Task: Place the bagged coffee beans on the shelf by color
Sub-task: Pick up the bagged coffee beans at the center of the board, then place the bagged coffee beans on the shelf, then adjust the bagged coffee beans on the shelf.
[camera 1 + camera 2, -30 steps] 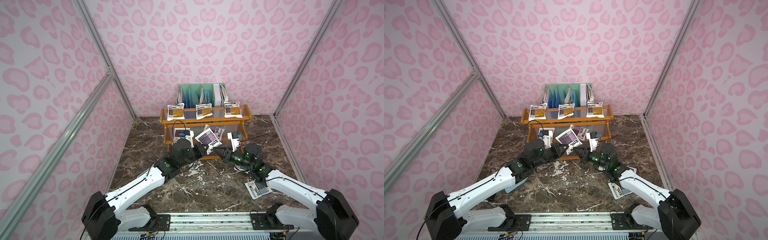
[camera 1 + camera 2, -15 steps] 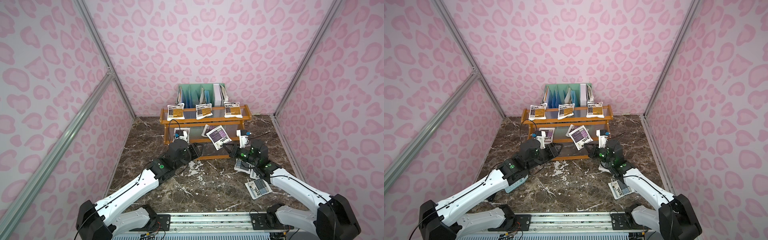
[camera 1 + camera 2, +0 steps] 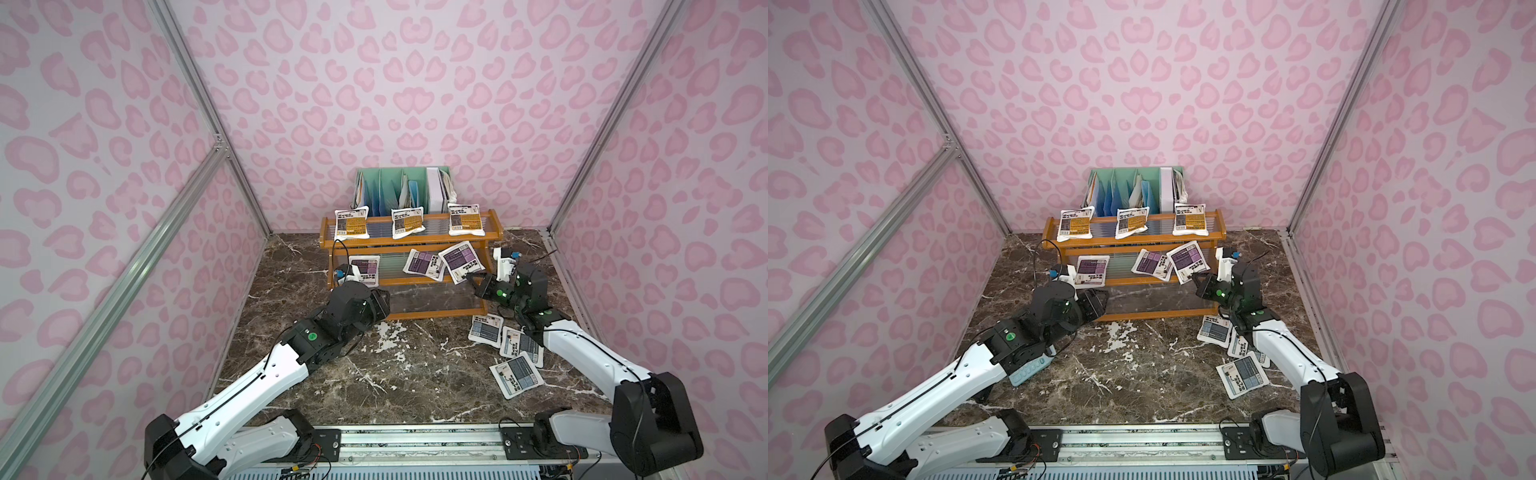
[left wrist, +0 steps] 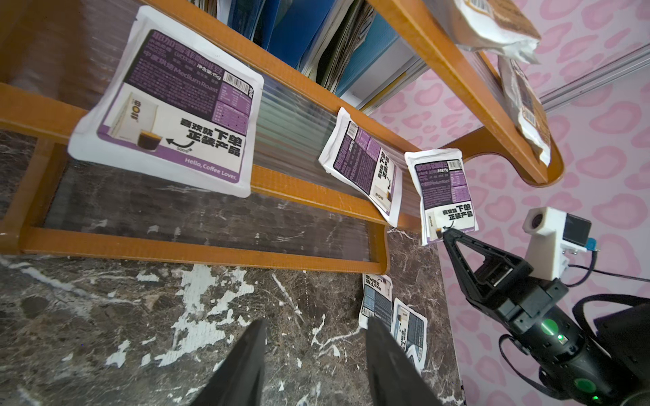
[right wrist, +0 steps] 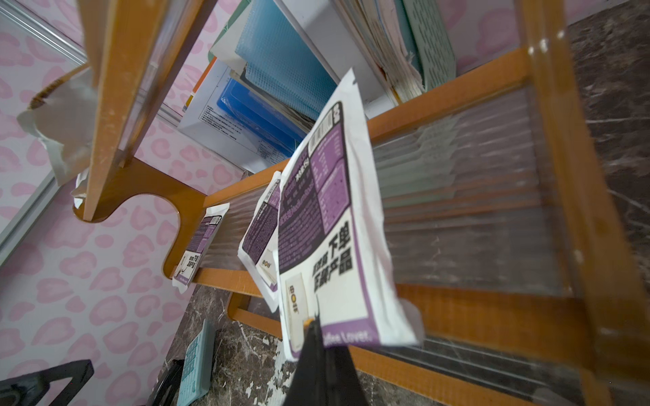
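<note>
The wooden shelf point(image 3: 409, 240) holds three orange bagged coffee beans point(image 3: 351, 222) on its top tier. Two purple pouches point(image 3: 365, 270) point(image 3: 424, 262) lie on the middle tier. My right gripper point(image 3: 471, 277) is shut on the lower corner of a third purple pouch point(image 5: 327, 225), which hangs tilted over the right part of that tier. Three grey-blue pouches point(image 3: 485, 330) lie on the floor by the shelf's right foot. My left gripper point(image 4: 316, 330) is open and holds nothing, low in front of the shelf's left end point(image 3: 384, 301).
A mint-green file organizer point(image 3: 399, 187) with papers stands right behind the shelf. A light-blue calculator point(image 3: 1027, 370) lies on the marble floor under my left arm. Pink patterned walls close in on three sides.
My left gripper opened, let go of the purple pouch and drew back and down. My right gripper kept hold of it and carried it rightward over the middle tier.
</note>
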